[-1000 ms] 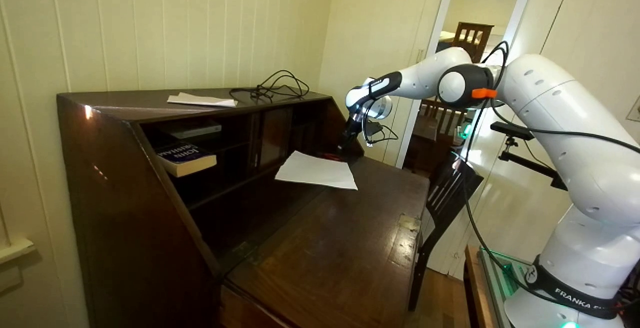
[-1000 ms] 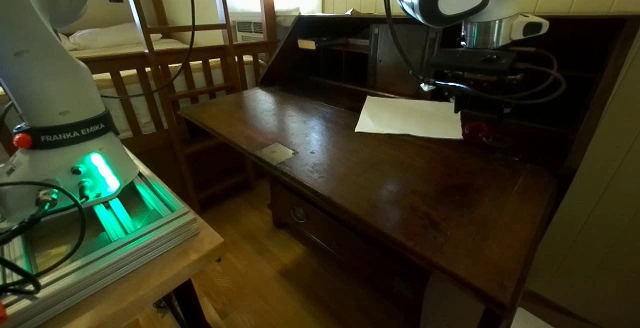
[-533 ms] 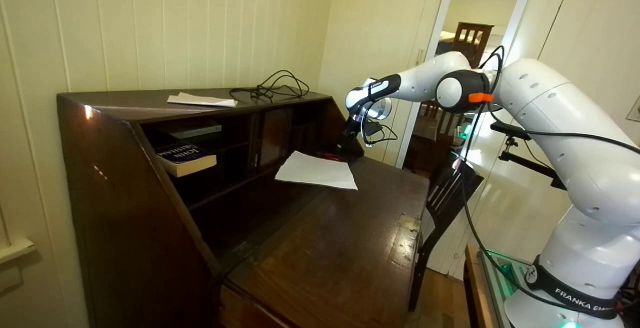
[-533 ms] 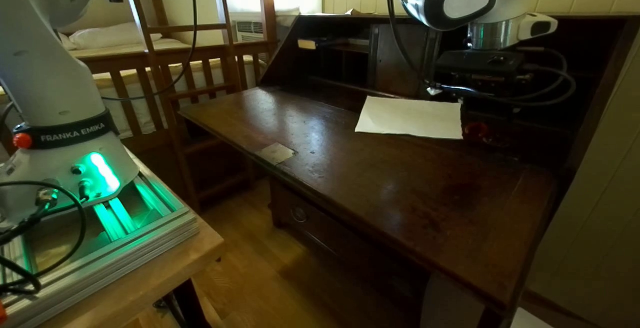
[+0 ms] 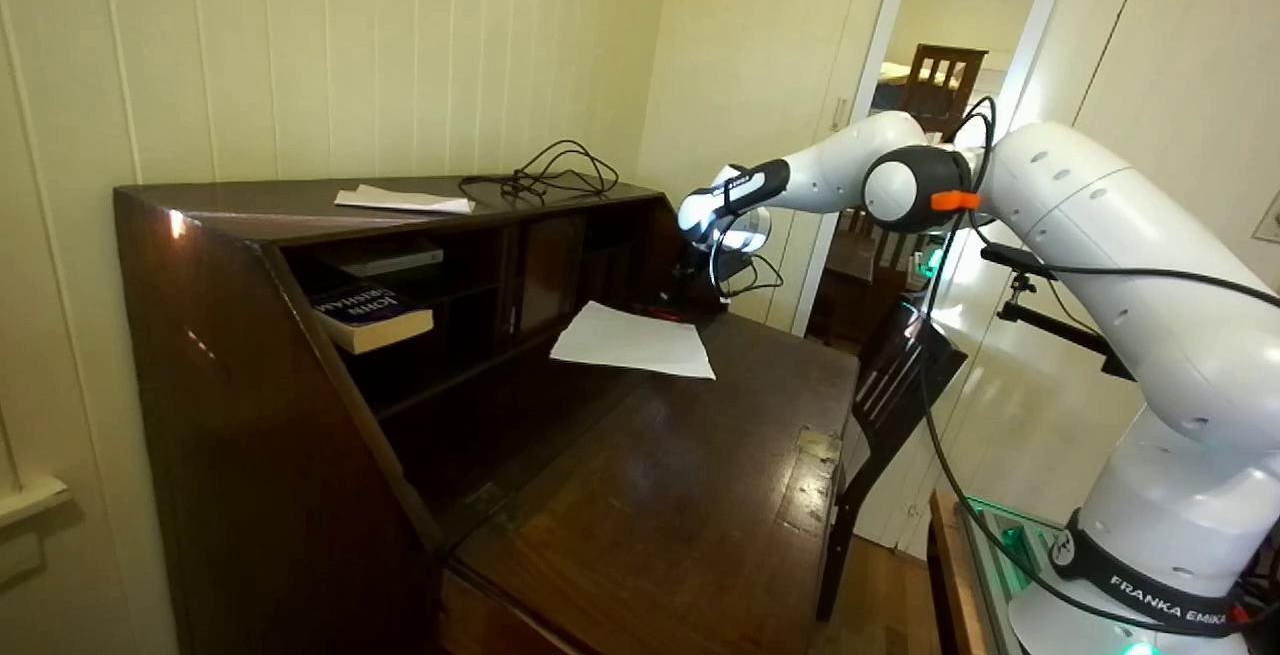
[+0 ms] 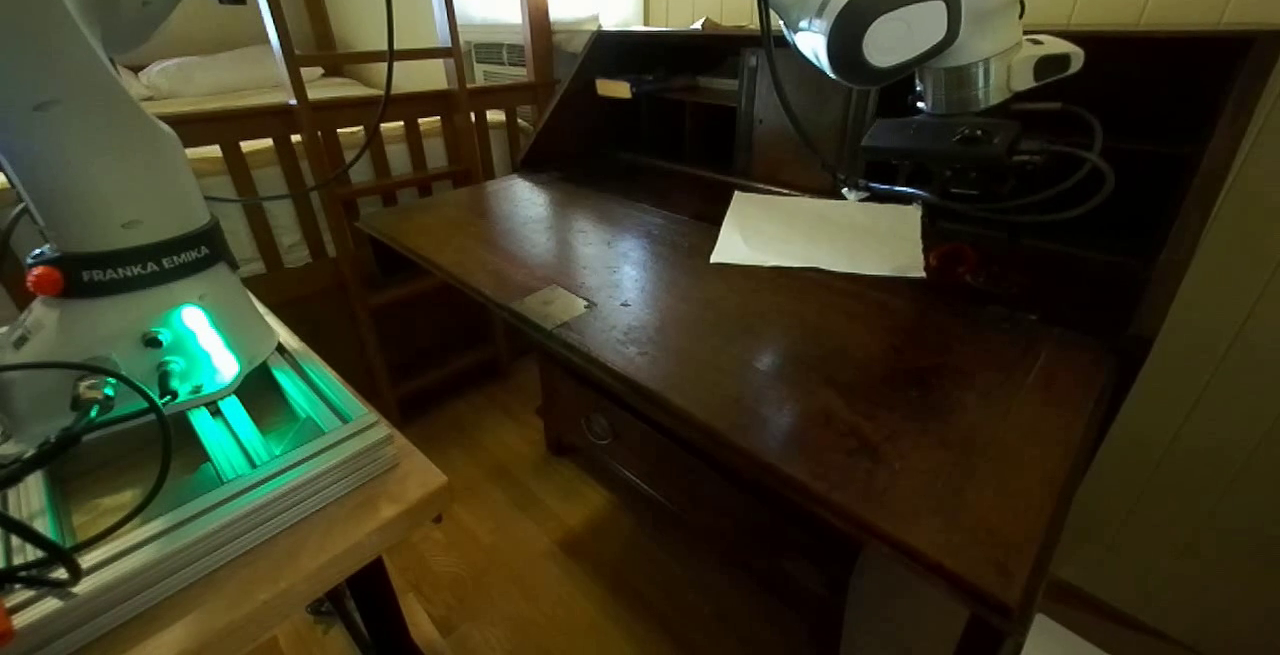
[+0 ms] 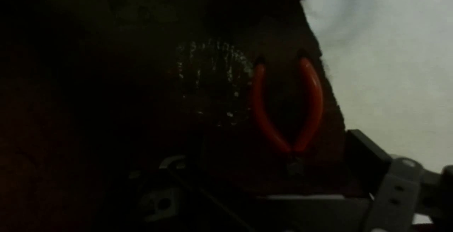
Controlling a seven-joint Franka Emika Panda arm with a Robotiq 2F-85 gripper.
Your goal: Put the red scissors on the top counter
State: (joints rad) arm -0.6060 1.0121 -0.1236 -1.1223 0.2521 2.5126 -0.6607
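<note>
The wrist view is showing the pincer [image 7: 270, 164] gaping wide, its two fingers standing well apart and holding nothing. The red scissors [image 7: 316, 95], looking more like pliers here, are lying loose on the lower tabletop [image 5: 680, 475], their handles bowing outward and meeting at a small metal part [image 7: 294, 165] that is appearing between the fingers. A white sheet [image 7: 385, 65] is lying just beside one handle, a narrow strip of wood separating the two. On the opposite side a glinting patch [image 7: 212, 79] is showing; the dimness is hiding what it is.

In both exterior views the scissors are resting toward the back of the lower tabletop, next to the sheet, while the arm [image 5: 1130, 265] is arching above and the pincer is hanging close by. Shadow is hiding whether it is touching them.

In an exterior view, the upper tabletop [image 5: 260, 215] is carrying a smaller white paper [image 5: 400, 199] and a tangle of black cable [image 5: 545, 175], well apart from the scissors. Below it a thick book [image 5: 385, 325] is jutting out, and a dark chair [image 5: 905, 375] is standing just beside the lower tabletop.
</note>
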